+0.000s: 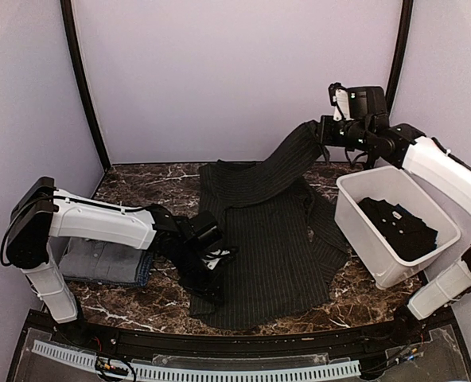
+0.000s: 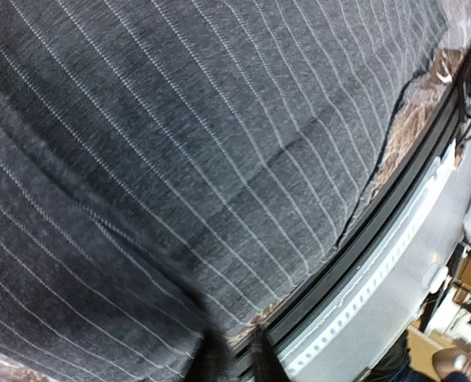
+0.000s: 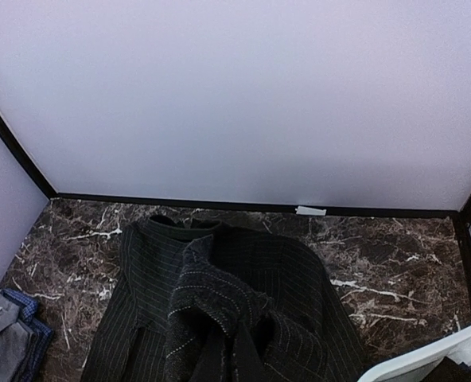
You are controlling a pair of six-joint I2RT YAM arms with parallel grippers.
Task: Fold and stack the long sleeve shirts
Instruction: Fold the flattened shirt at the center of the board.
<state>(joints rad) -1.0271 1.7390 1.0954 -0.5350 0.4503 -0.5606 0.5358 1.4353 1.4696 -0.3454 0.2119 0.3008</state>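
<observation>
Pinstriped shirt (image 1: pixel 271 247) spread flat, sleeve (image 1: pixel 287 159) raised, folded grey-blue stack (image 1: pixel 100 263) left

1. Pinstriped shirt (image 1: pixel 267 255): woven cloth, matt, slightly fuzzy, with fine pale stripes.
2. Table top (image 1: pixel 132 187): marble-patterned, smooth, glossy.
3. Tub (image 1: pixel 363 231): white plastic, smooth, semi-gloss.
4. Arm covers (image 1: pixel 100 219): white plastic, smooth, glossy.
5. Walls (image 1: pixel 235 72): smooth, matt.

Even, soft light, weak shadows; left wrist view blurred at near cloth (image 2: pixel 180 159); other views sharp
</observation>
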